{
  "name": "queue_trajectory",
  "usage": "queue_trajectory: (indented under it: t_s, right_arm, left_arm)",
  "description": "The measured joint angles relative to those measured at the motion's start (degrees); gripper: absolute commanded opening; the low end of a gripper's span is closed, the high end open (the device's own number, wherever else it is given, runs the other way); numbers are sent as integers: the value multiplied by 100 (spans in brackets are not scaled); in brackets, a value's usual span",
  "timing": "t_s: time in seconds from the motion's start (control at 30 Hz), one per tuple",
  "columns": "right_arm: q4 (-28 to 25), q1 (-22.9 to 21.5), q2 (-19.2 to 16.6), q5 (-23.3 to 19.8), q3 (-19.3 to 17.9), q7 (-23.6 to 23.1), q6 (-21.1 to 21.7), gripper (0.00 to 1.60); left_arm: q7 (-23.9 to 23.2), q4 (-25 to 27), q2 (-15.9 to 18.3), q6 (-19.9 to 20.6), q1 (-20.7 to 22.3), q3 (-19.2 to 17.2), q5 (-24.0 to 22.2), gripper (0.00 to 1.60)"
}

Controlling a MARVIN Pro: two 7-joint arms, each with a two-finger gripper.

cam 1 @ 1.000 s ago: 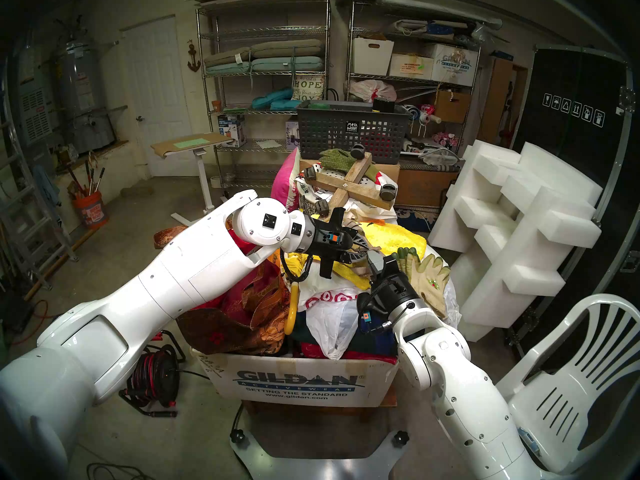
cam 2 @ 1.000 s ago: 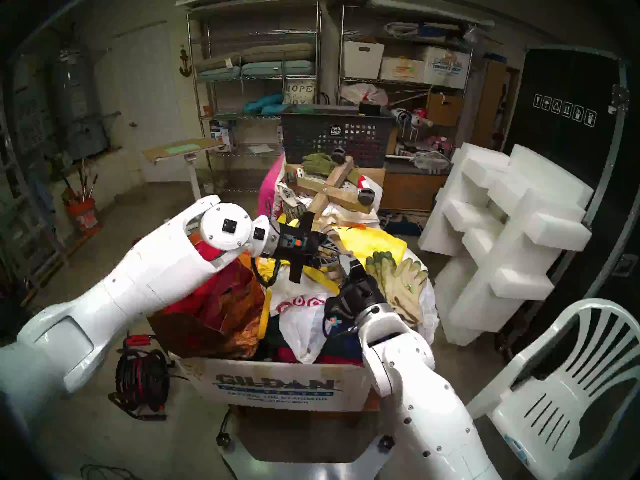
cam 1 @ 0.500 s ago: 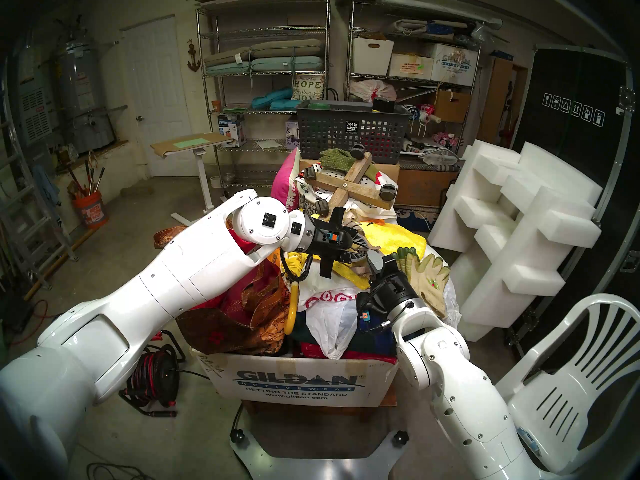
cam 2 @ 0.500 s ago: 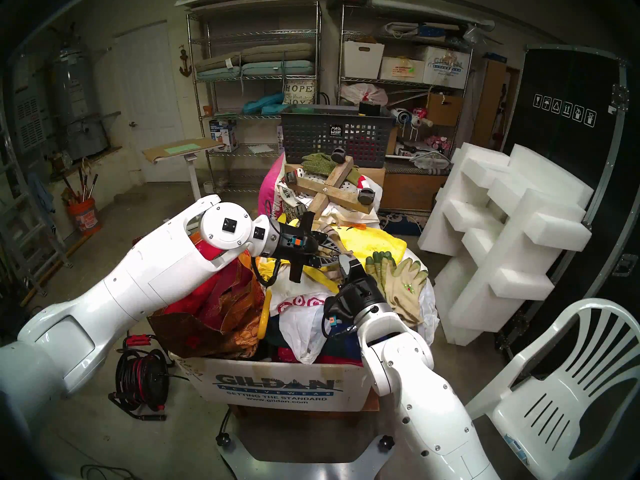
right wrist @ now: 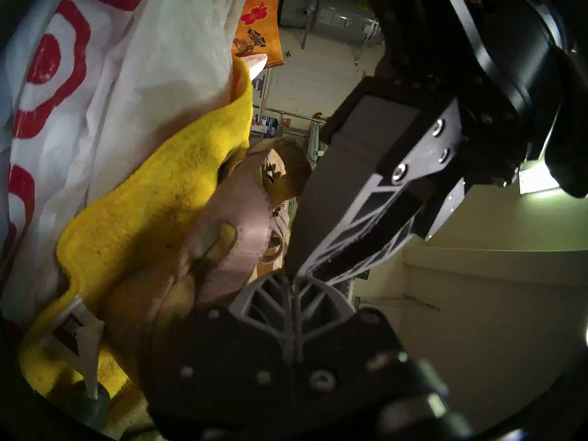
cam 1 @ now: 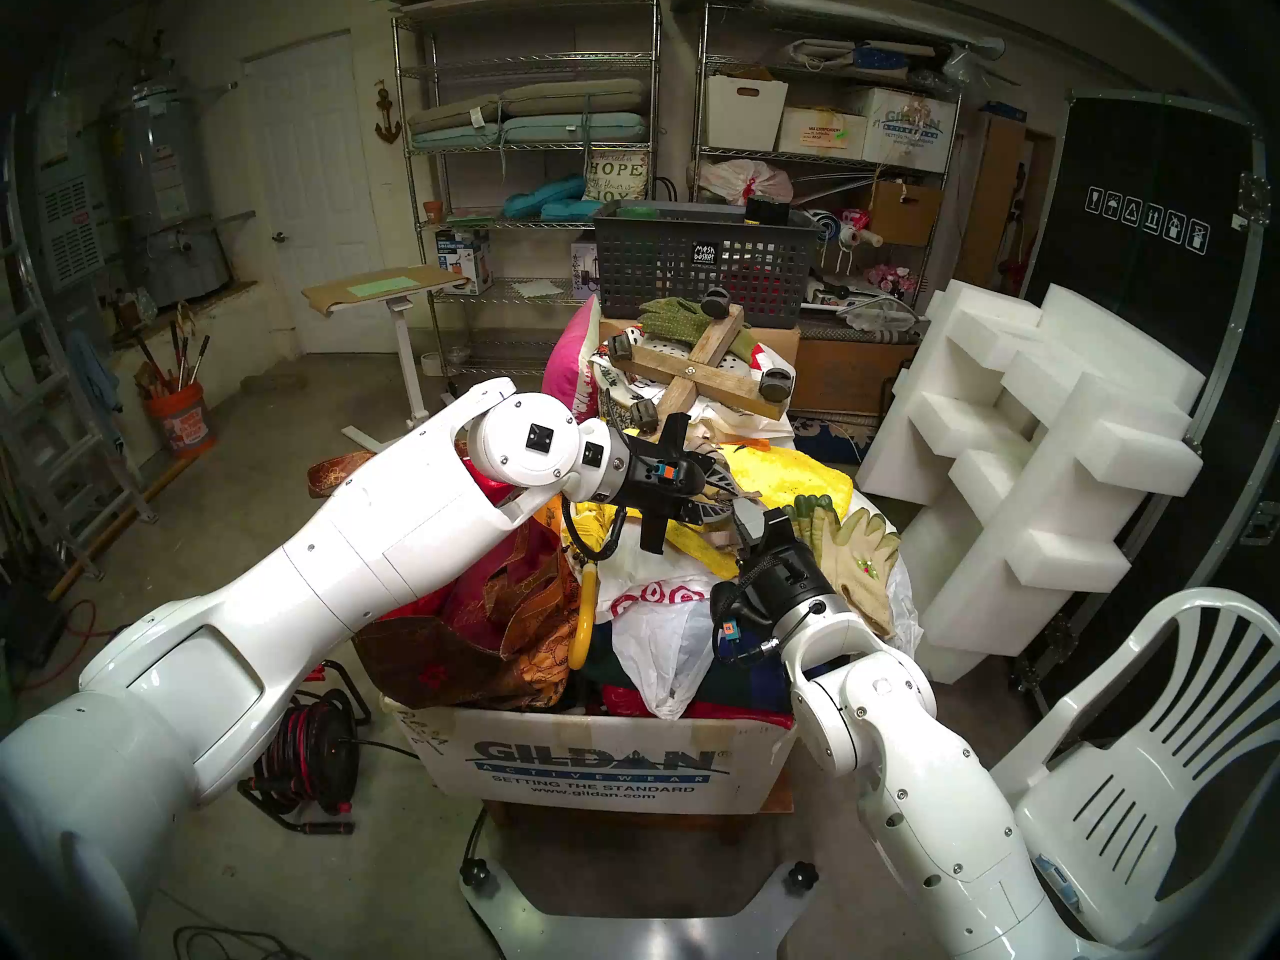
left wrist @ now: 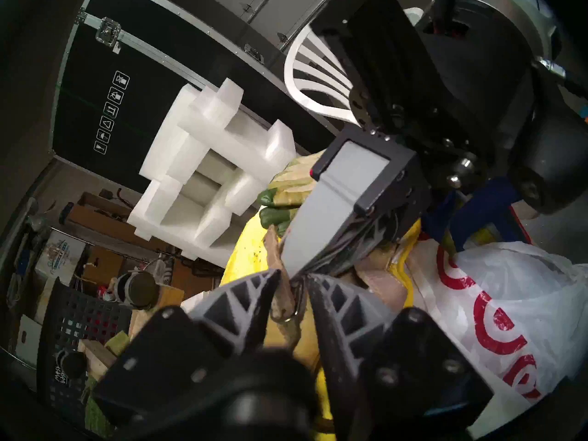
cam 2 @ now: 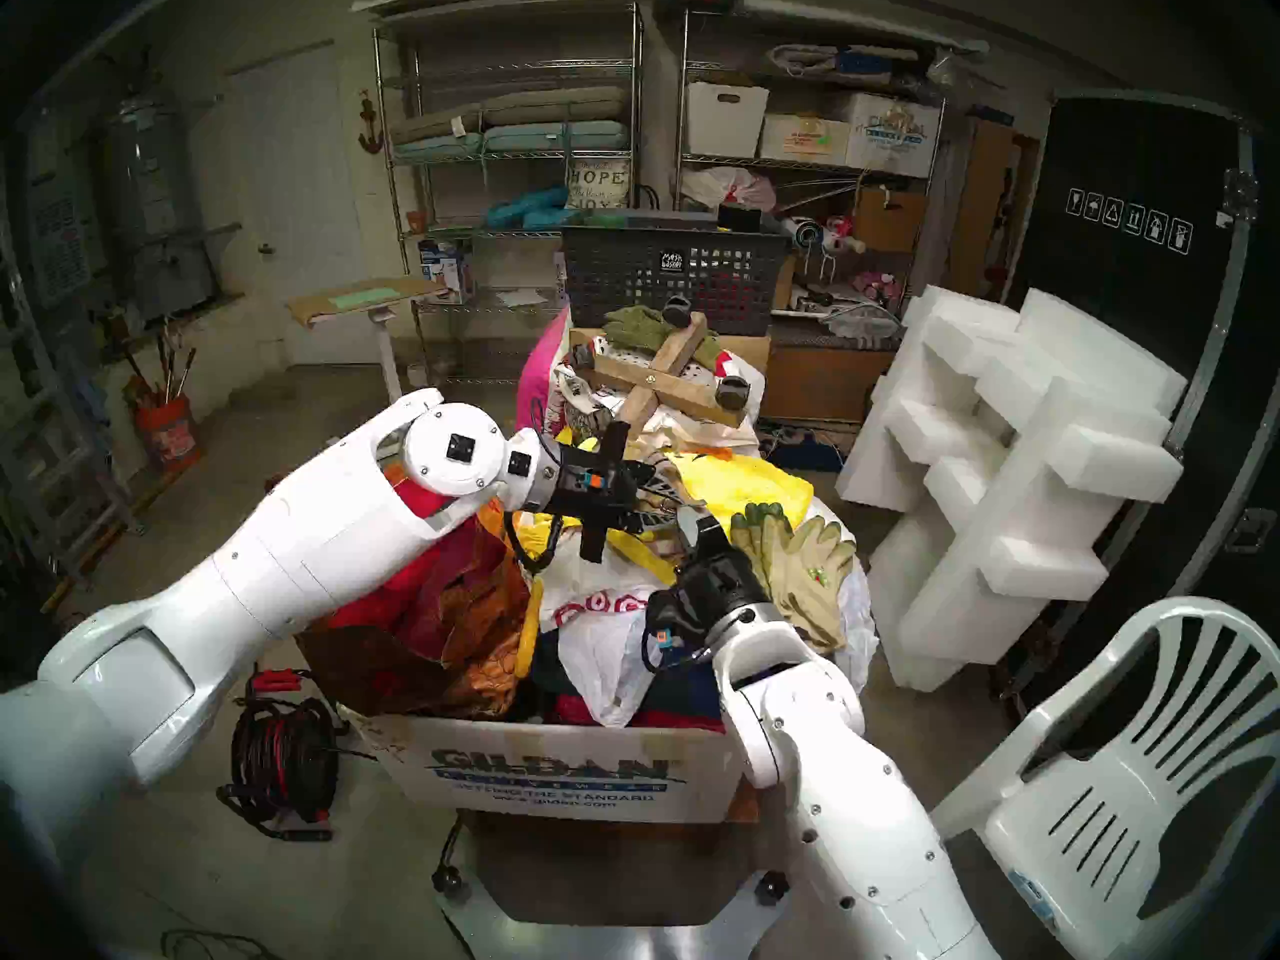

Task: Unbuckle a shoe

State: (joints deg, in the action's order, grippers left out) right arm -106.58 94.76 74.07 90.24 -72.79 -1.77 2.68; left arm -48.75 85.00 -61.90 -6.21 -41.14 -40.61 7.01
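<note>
Shoe: head views; tan sandal seen atop yellow towel on the box pile, between both grippers.
Left gripper: left wrist view; fingers parted around thin strap and buckle ring, grip uncertain.
Right gripper: right wrist view; pressed together on strap.
Handling: judged light, strap limp, sole stiff; best taken at the strap end.
Pose: left angled downward to the right; right level, pointing far.

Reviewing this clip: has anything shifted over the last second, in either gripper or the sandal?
Nothing visibly changed. The left gripper stays part open around the sandal strap near its buckle, the right gripper stays shut on the thin strap, and both arms hold their places over the cluttered box.
</note>
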Motion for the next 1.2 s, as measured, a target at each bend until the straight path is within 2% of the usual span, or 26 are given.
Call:
queue_trajectory:
  t_s: [0.67, 1.2]
  right_arm:
    - [35, -53, 19, -36, 45, -4, 21, 0]
    - [27, -98, 21, -61, 68, -4, -1, 0]
  left_arm:
    - [-34, -32, 14, -78, 7, -28, -42, 78]
    - [166, 267, 177, 225, -125, -99, 15, 78]
